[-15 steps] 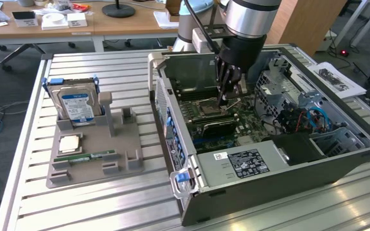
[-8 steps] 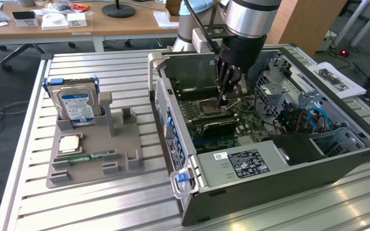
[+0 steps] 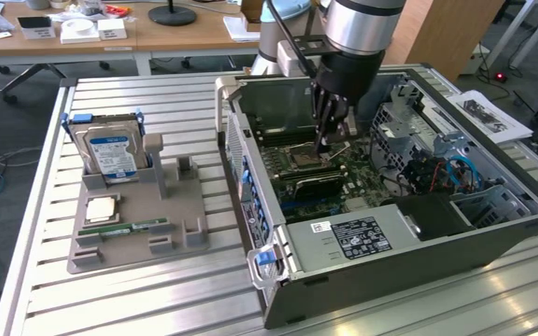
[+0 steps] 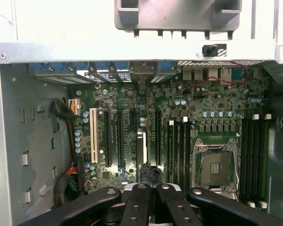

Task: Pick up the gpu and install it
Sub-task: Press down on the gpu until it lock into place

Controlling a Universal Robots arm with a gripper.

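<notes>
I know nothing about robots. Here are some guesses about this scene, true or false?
1. The silver hard drive with blue-white label lies flat on the table. False: it stands upright in the grey plastic holder.
2. The robot's gripper reaches into the open grey computer case, above the green motherboard. True.
3. A narrow green memory stick lies on the grey plastic holder. True.
4. A fan covers the square processor socket. False: the socket is bare.
</notes>
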